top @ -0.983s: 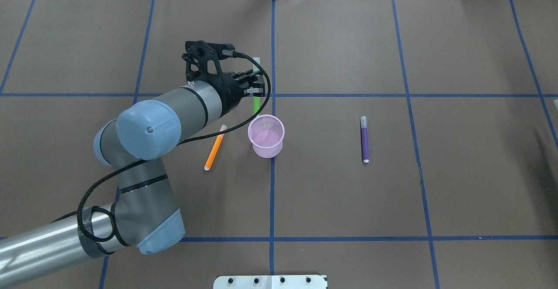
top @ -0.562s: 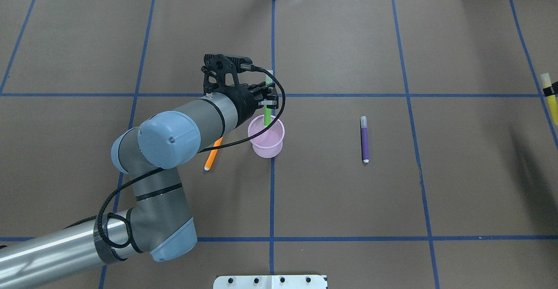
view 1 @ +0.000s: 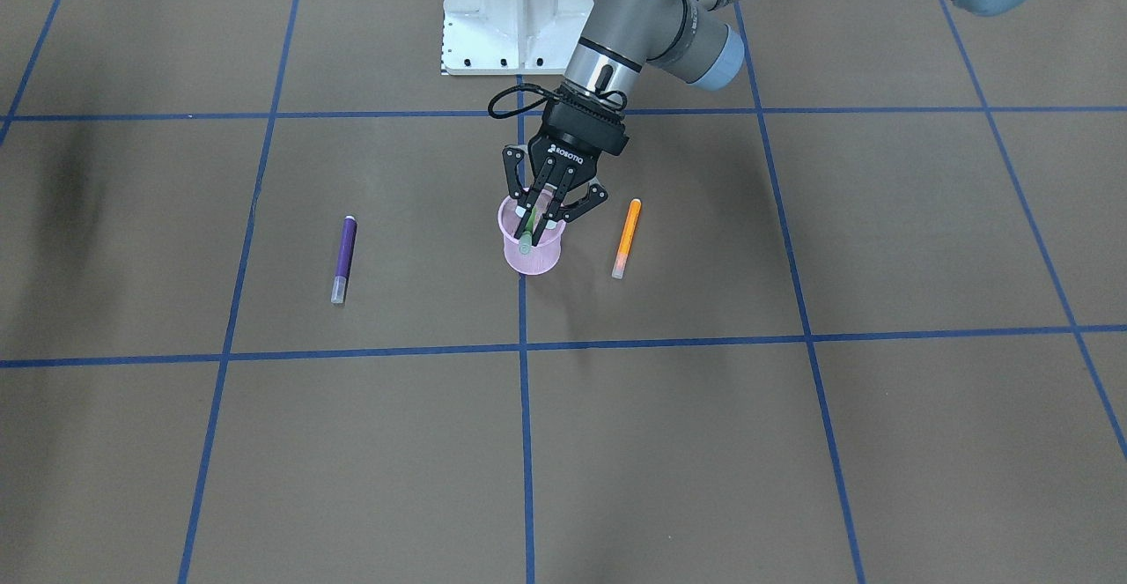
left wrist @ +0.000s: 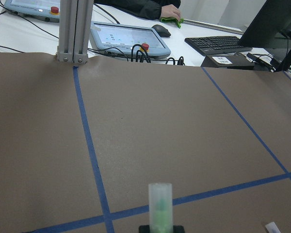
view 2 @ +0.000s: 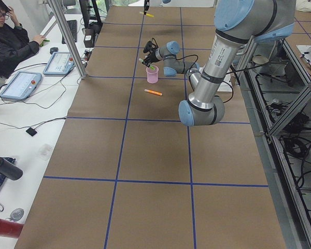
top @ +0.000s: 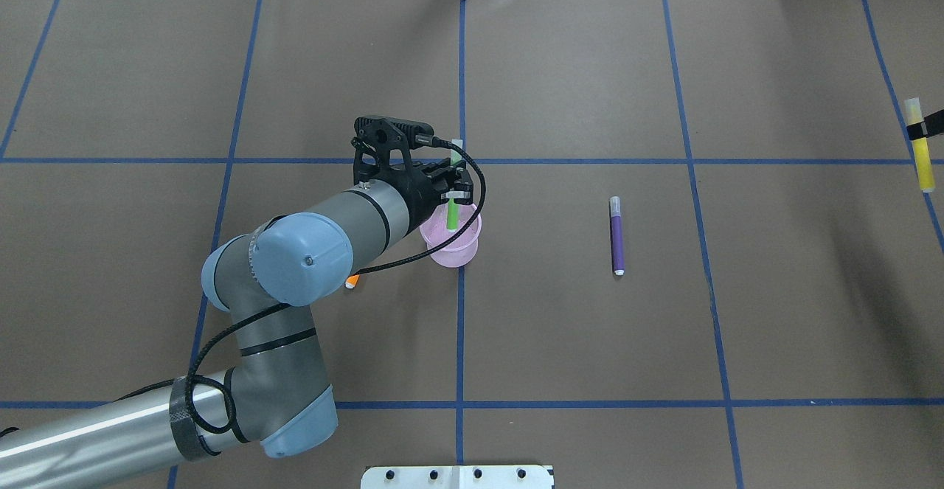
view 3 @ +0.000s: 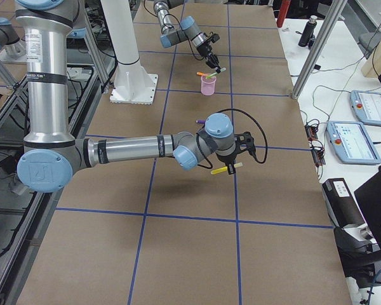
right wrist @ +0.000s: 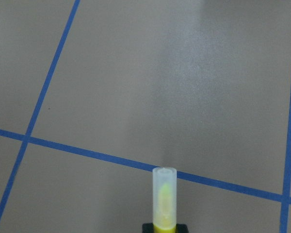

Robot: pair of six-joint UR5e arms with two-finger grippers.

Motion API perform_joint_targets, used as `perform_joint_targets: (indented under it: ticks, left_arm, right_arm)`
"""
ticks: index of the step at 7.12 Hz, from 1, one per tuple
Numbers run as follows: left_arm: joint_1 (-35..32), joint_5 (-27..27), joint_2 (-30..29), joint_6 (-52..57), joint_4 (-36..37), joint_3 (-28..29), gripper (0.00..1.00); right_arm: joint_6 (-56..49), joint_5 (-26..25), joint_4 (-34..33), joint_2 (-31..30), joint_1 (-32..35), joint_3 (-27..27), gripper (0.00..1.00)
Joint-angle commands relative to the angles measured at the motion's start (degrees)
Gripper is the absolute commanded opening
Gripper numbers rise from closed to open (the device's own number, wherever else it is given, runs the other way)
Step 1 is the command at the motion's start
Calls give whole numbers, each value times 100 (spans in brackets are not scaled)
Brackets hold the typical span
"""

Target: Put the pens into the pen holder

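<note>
The pink mesh pen holder (top: 456, 247) stands near the table's middle; it also shows in the front view (view 1: 533, 254). My left gripper (top: 453, 188) is shut on the green pen (top: 451, 217) and holds it at a slant, its lower end inside the holder's mouth (view 1: 527, 236). The orange pen (view 1: 626, 238) lies on the table beside the holder; in the overhead view my left arm hides all but its tip (top: 352, 281). The purple pen (top: 617, 235) lies to the right. My right gripper (top: 921, 132) is shut on the yellow pen (top: 920, 151) at the right edge, above the table (view 3: 226, 169).
The brown mat with blue tape lines (top: 575, 161) covers the table. The robot's white base plate (view 1: 516, 11) is at the near edge. Tablets and cables (view 2: 20, 83) lie on the side bench, where an operator (view 2: 8, 44) sits.
My left gripper has moved right and down with the green pen, from behind the holder to over it, the pen's end now in its mouth. The yellow pen came into view at the right edge.
</note>
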Motion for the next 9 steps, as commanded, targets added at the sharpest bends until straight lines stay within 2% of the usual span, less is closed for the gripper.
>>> perform_joint_targets:
  ticks: [1,2,3,4,5,6,8,9]
  left_arm:
    - [110,67,19,-16,-13,42,0]
    - [110,67,28,-95,-13,25,7]
    - [110,32,2,-87,-22,-62,40]
    - [110,14,10,-17,-48,-89,57]
    - [93,14,10,-8,-40,-98,63]
    - [92,49,19,-8,-39,-81,74]
    - [14,-82,-68,288,56,-107,79]
    - [-135,-344,-51,648,66,-150,79]
  right_arm:
    - [35,7,2,7,0,176,0]
    - [27,-10,54,25,0,212,0]
    - [27,-54,394,34,-9,186,0]
    - [27,-72,554,69,0,151,0]
    - [18,-72,555,226,0,133,0]
    - [27,-63,564,306,-9,133,0]
    - [35,-211,669,463,-9,220,0]
    - [140,-325,922,473,-9,134,0]
